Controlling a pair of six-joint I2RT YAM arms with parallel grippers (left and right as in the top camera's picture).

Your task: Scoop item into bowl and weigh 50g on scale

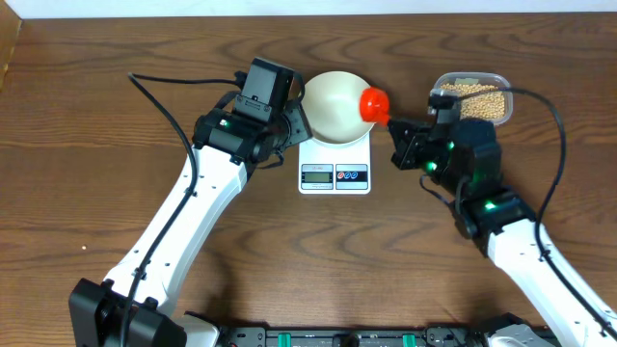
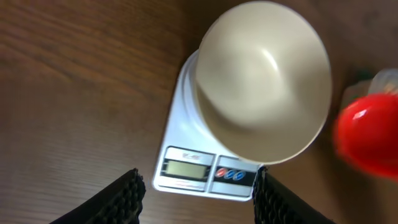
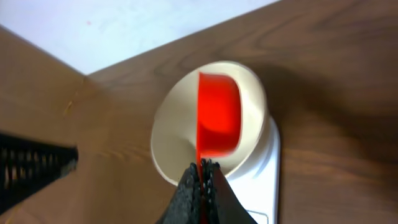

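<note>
Brown wooden table point(image 1: 96, 96) carries the scale point(image 1: 334, 175) and a clear tub point(image 1: 472, 76).

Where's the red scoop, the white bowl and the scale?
red scoop point(image 1: 373, 100): overhead view, on its round cup.
white bowl point(image 1: 333, 106): overhead view, on its smooth inside.
scale point(image 1: 318, 174): overhead view, on its grey display.

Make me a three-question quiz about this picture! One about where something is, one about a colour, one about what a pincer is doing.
1. Where is the bowl? A on the scale; B left of the scale; C behind the scale.
2. What colour is the scoop? A blue; B red; C green.
3. The left pincer is: A open, empty; B shut on the bowl; C shut on the scoop.
Answers: A, it sits atop it; B, bright red; A, fingers apart, nothing between.
</note>
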